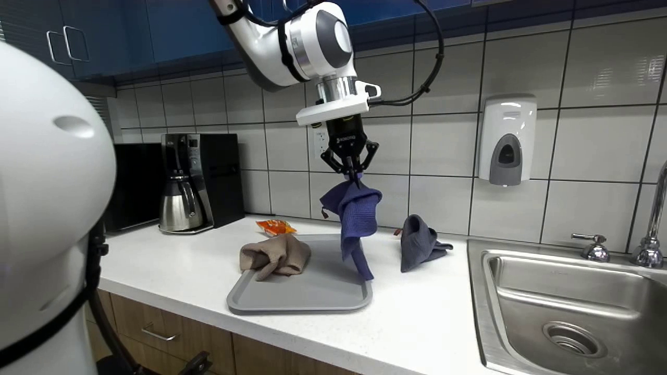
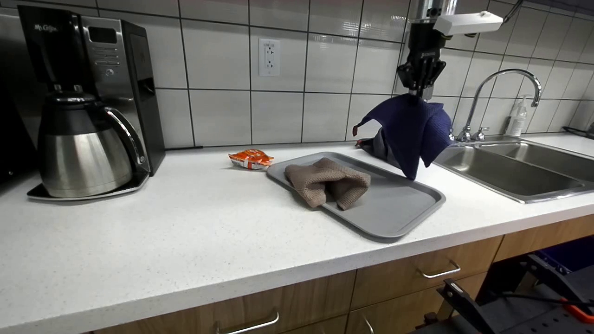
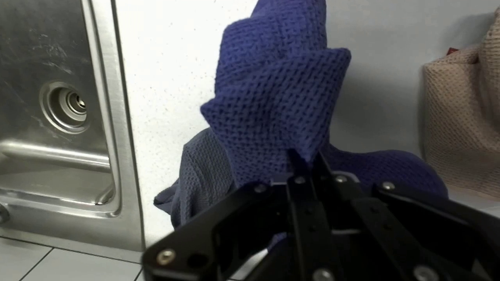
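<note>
One waffle-textured purple cloth [image 1: 359, 211] hangs in folds, pinched in the closed claw [image 1: 355, 177].

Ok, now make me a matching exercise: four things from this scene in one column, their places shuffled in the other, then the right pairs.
Column one
1. Violet-blue waffle-weave cloth
2. Brown waffle-weave cloth
3. Dark gray waffle-weave cloth
4. Crinkled orange packet

Column two
A. On the white speckled counter, between the gray rectangular tray and the steel sink
B. Bunched on the tray, lapping over its rim
C. Between the black-and-silver coffee maker and the tray
D. Pinched in the black robot fingers, hanging down

Right pairs: 1-D, 2-B, 3-A, 4-C
</note>
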Robot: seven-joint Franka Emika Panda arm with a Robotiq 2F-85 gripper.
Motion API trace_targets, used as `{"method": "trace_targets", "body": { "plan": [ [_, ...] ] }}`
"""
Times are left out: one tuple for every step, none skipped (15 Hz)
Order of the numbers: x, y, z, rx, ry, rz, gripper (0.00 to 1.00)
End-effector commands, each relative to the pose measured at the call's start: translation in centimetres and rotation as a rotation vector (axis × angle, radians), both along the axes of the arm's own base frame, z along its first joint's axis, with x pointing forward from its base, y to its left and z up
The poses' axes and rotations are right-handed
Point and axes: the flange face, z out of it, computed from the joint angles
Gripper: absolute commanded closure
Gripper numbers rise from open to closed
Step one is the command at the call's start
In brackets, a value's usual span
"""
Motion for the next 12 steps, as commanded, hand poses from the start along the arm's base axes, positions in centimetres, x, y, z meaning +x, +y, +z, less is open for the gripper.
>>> {"method": "trace_targets", "body": {
  "plan": [
    [-1.2,2.7,0.7,0.001,0.005,0.029,0.98],
    [-1.3,3.2,0.6,-0.002,0.010,0.041,0.98],
    [-1.5,3.8,0.3,-0.004,0.016,0.051,0.98],
    [-1.8,4.2,0.2,-0.002,0.024,0.058,0.98],
    [-2.2,4.7,0.0,-0.003,0.030,0.068,0.98],
    [-2.7,5.2,-0.2,-0.005,0.037,0.078,0.98],
    [-3.0,5.5,-0.5,-0.004,0.045,0.087,0.98],
    [-3.4,5.7,-0.9,-0.005,0.056,0.089,0.98],
    [-3.7,6.0,-1.3,-0.009,0.067,0.091,0.98],
    [-3.9,6.1,-1.8,-0.013,0.079,0.088,0.98],
    [-4.2,6.3,-2.2,-0.017,0.089,0.085,0.98],
    [-4.6,6.4,-2.6,-0.024,0.100,0.080,0.98]
  ]
}}
